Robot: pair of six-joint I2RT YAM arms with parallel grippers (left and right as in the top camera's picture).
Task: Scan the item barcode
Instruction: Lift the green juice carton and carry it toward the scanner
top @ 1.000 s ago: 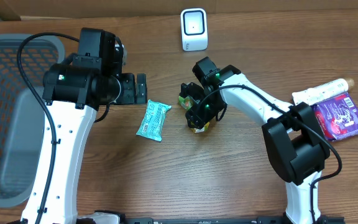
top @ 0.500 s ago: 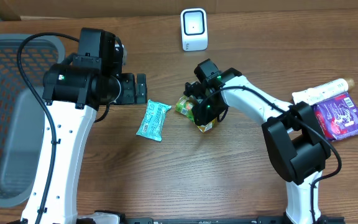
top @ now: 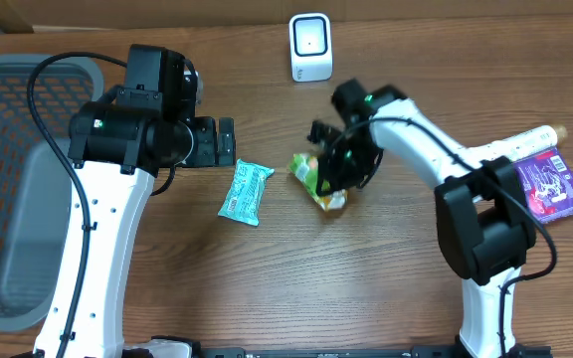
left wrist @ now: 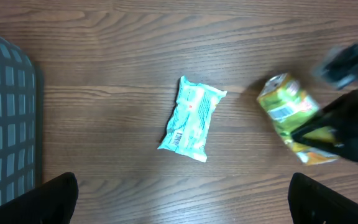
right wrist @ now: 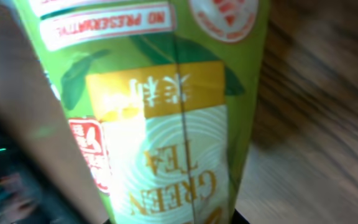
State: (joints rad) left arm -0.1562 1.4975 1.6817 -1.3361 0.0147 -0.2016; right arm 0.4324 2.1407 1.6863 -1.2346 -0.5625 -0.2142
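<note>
the right fingers (top: pixel 344 165) have pinched shut onto the green tea carton (top: pixel 314 179), now lifted slightly off the counter (top: pixel 267 278), below the white scanner (top: pixel 310 47); presenting its barcode seems next. the left fingers (top: pixel 226 139) hang wide apart, empty.

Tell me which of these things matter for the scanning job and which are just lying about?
Part of the job: green tea carton, right gripper closed on it, white scanner.
Just lying about: teal packet, purple packet, white tube, grey basket, open left gripper.
</note>
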